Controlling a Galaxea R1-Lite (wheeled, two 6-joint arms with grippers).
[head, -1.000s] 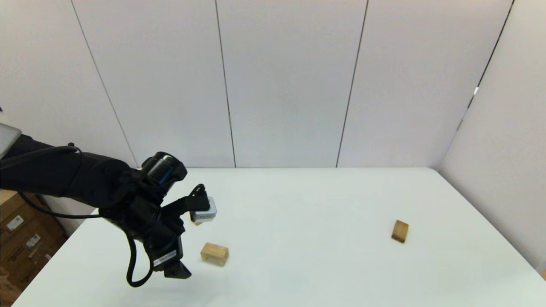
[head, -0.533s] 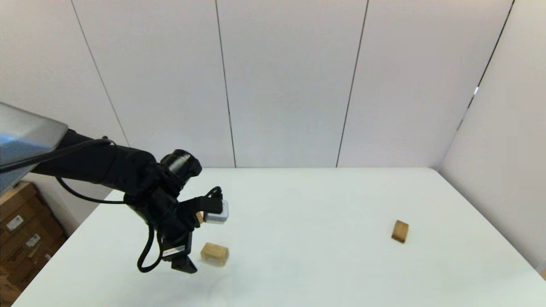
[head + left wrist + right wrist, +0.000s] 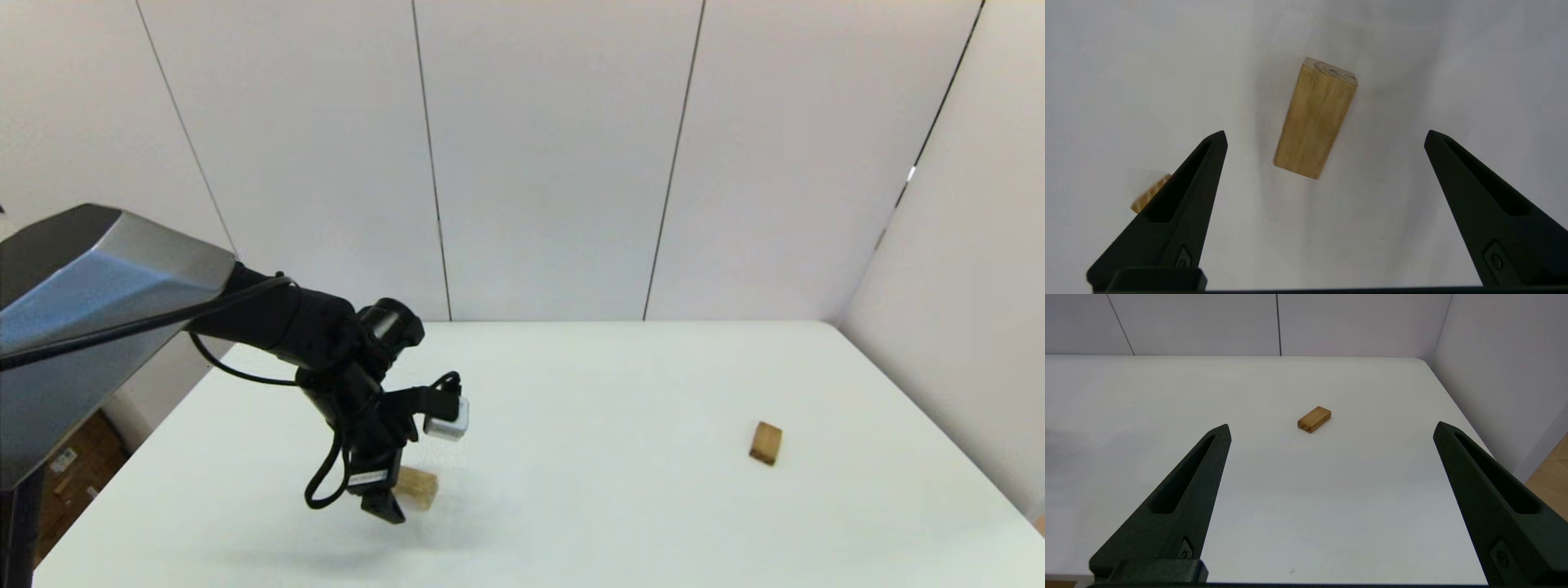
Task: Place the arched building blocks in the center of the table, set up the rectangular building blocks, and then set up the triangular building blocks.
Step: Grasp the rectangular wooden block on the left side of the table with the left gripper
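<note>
The pale tan arched block [image 3: 421, 488] lies on the white table [image 3: 612, 384], front left. My left gripper [image 3: 384, 508] hangs just above it, pointing down. In the left wrist view its fingers stand open, one on each side of the arched block [image 3: 1314, 118], without touching it. The small striped triangular wedge [image 3: 1150, 197] peeks out beside one finger; the arm hides it in the head view. The darker rectangular slab [image 3: 766, 443] lies flat, far right. My right gripper [image 3: 1332, 425] is open and empty, well short of the rectangular slab [image 3: 1314, 419], and is out of the head view.
The left arm's grey upper link [image 3: 82, 310] fills the left side of the head view. Cardboard boxes [image 3: 69, 478] stand on the floor past the table's left edge. White wall panels close off the back and right.
My left arm has swung to the right and lowered, bringing its open gripper from left of the arched block to over it. The blocks have not moved.
</note>
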